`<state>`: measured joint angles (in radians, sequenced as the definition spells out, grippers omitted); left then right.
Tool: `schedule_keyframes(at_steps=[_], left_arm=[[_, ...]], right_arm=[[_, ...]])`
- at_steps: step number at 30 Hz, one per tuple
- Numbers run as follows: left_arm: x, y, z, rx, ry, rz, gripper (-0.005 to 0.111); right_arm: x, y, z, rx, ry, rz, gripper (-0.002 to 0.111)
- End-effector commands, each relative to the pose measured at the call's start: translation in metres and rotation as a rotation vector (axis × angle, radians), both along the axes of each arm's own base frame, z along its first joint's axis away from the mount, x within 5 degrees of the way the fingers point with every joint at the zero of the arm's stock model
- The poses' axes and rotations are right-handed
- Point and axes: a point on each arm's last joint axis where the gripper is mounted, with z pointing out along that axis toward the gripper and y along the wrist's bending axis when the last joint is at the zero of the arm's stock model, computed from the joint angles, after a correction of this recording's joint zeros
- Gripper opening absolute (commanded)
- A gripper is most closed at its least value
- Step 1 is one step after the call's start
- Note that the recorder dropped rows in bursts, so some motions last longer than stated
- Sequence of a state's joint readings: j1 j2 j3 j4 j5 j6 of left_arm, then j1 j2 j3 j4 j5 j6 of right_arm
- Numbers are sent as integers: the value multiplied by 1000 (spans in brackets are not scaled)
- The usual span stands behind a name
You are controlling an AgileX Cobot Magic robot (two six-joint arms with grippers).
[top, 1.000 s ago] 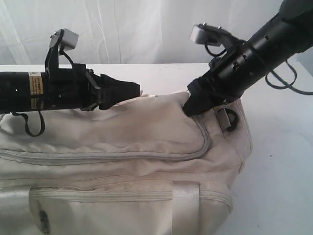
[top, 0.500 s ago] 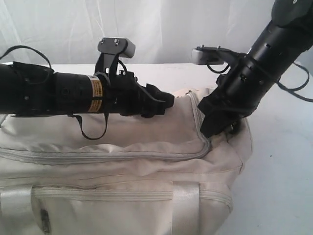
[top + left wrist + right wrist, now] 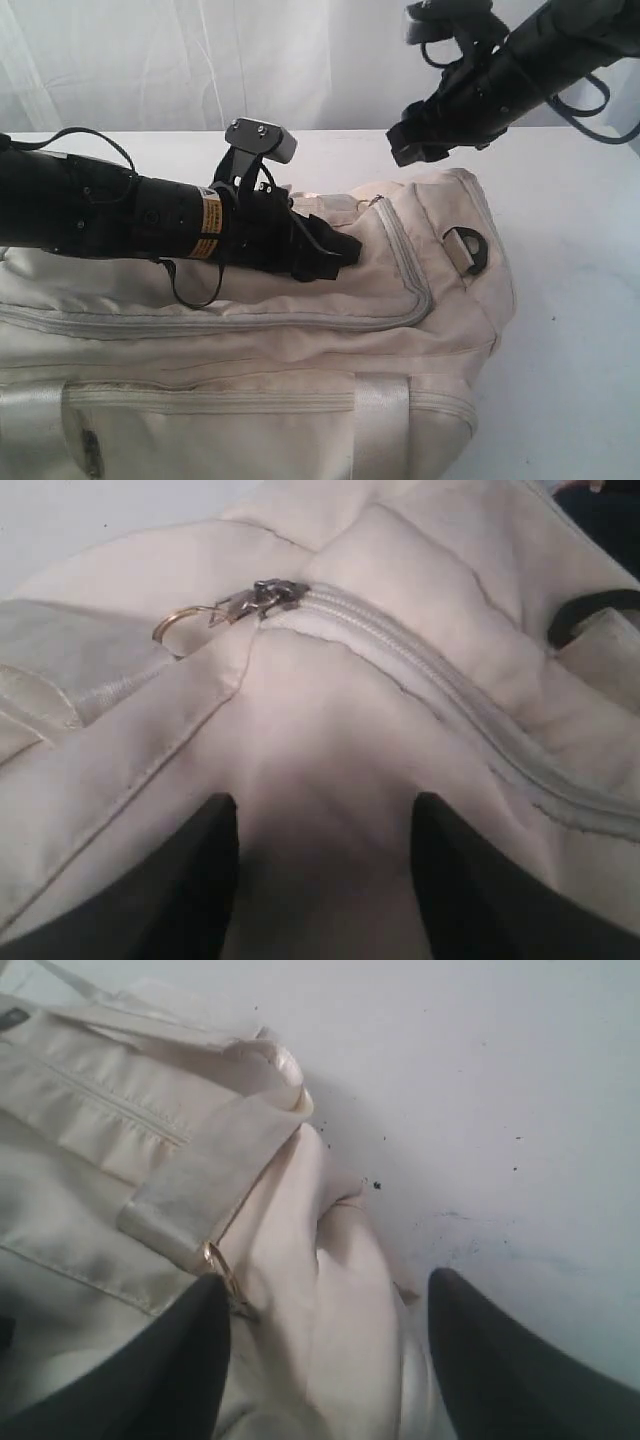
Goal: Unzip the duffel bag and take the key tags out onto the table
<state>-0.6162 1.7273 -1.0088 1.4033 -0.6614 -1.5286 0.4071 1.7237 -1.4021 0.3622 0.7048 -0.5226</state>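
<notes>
Bag on table, filling left and front of exterior view. Left pincer over bag top, zip pull just beyond its tips. D-ring at bag's right end. Right pincer above bag's far right corner, apart from it. Curtain behind table.

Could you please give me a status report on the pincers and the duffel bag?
Left pincer open at duffel bag top, near zipper pull. Right pincer open, above bag. Bag zipped shut; key tags unseen.
</notes>
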Motion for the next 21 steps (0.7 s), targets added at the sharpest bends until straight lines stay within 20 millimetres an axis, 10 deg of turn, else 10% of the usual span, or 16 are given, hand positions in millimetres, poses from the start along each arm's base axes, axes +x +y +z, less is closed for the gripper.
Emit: schedule_keyframes(at_steps=[1, 21], left_arm=[[-4, -2, 1, 33, -26, -51, 56], [-4, -1, -1, 69, -49, -71, 56]], right_arm=[[2, 15, -7, -63, -54, 149, 55], [19, 55, -51, -144, 37, 272, 50]])
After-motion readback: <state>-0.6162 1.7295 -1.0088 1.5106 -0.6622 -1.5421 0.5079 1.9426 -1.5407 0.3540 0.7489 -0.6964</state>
